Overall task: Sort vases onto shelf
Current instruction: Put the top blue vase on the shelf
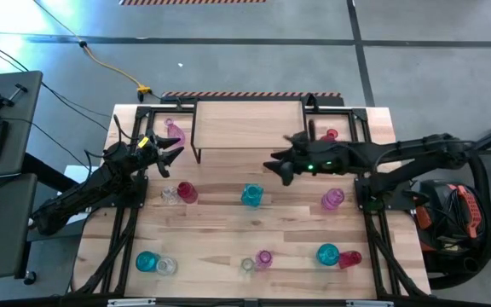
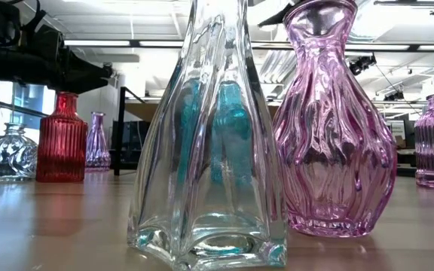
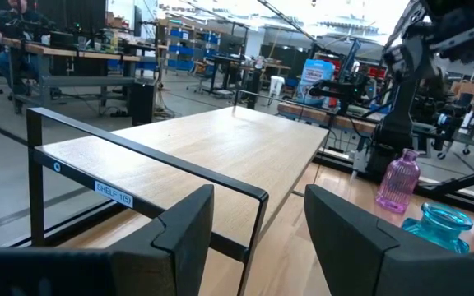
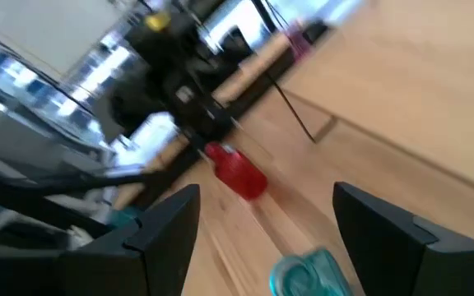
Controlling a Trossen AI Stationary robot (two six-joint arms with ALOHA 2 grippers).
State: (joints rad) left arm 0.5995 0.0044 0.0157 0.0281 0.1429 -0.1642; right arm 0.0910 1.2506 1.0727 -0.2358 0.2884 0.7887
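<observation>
The shelf (image 1: 248,126), a light wood top on black legs, stands at the table's far middle with nothing on it. Vases stand upright on the table: pink (image 1: 175,130) and red (image 1: 329,135) beside the shelf, and red (image 1: 186,192), clear (image 1: 169,194), teal (image 1: 251,195) and pink (image 1: 332,199) mid-table. My left gripper (image 1: 173,153) is open and empty near the shelf's left near corner (image 3: 257,197). My right gripper (image 1: 275,162) is open and empty just in front of the shelf's right half. The right wrist view shows the mid-table red vase (image 4: 237,173) and teal vase (image 4: 307,275).
Near the front edge stand more vases: teal (image 1: 147,261), clear (image 1: 166,266), clear (image 1: 247,265), pink (image 1: 264,258), teal (image 1: 327,254) and red (image 1: 349,259). The clear (image 2: 209,143) and pink (image 2: 330,128) ones fill the low view. Black frame rails run along both table sides.
</observation>
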